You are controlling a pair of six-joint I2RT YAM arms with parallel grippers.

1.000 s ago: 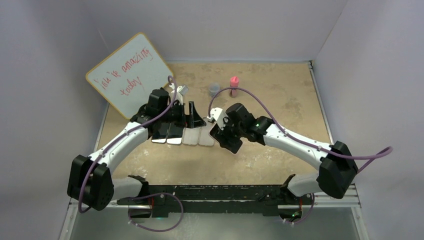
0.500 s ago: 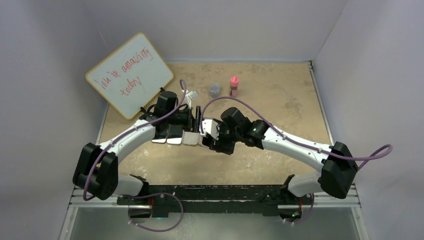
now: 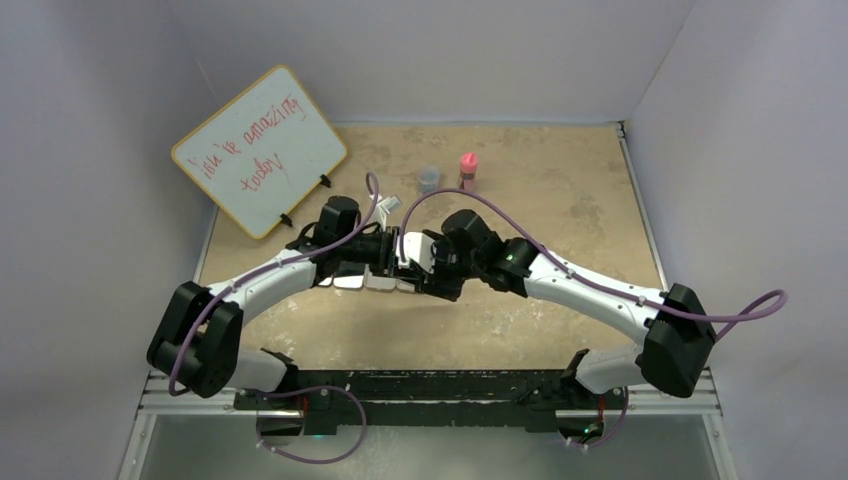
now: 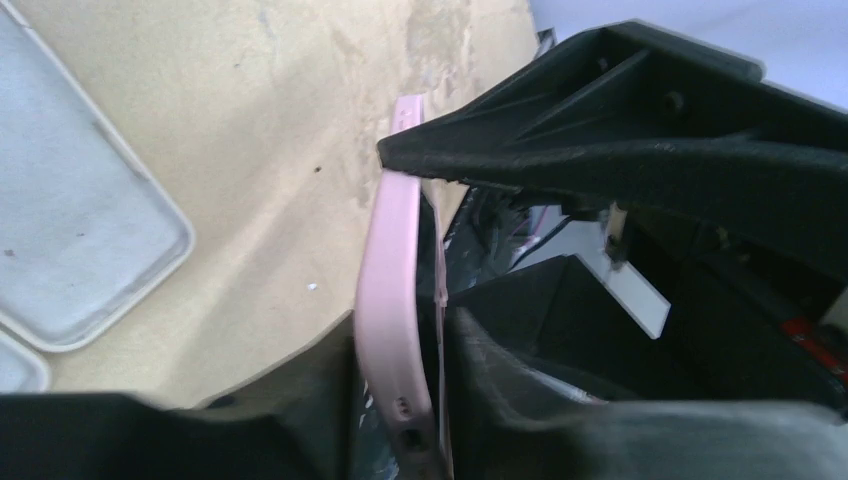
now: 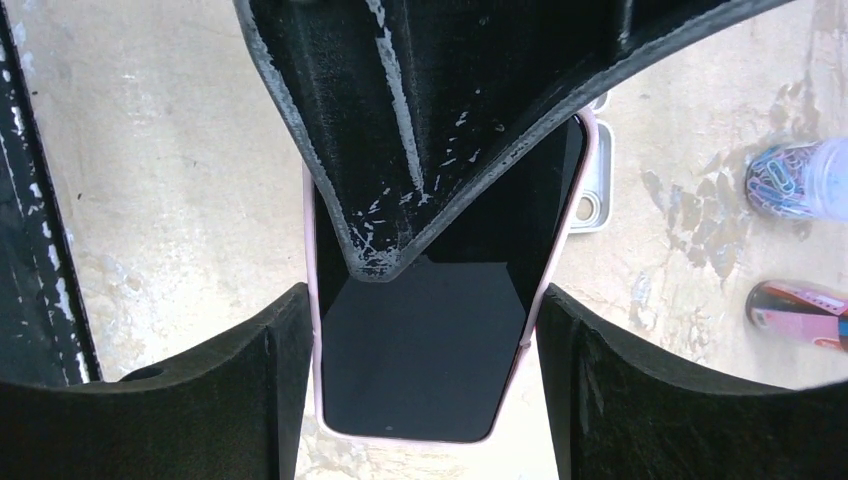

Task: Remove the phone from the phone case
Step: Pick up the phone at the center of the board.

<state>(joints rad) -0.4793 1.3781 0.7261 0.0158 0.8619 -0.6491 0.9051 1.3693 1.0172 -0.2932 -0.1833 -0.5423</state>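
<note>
Right gripper (image 5: 422, 300) clamps the long edges of the pink phone case (image 4: 385, 270), the phone (image 5: 420, 385) seated inside it, while the left gripper (image 4: 400, 350) pinches that case front to back, over the tan table (image 4: 270, 120) near pale spare cases (image 4: 70, 220).

My left pincer (image 4: 415, 240) has matt black plastic fingers (image 5: 400, 150), scuffed white. The rounded pink phone case (image 4: 390, 290) looks like soft matt rubber; the black slab phone (image 5: 420, 370) inside shows glossy glass. The sandy tabletop (image 5: 150, 150) is mottled, stone-like and rough. The pale grey rectangular case (image 4: 70, 230) is matt.
</note>
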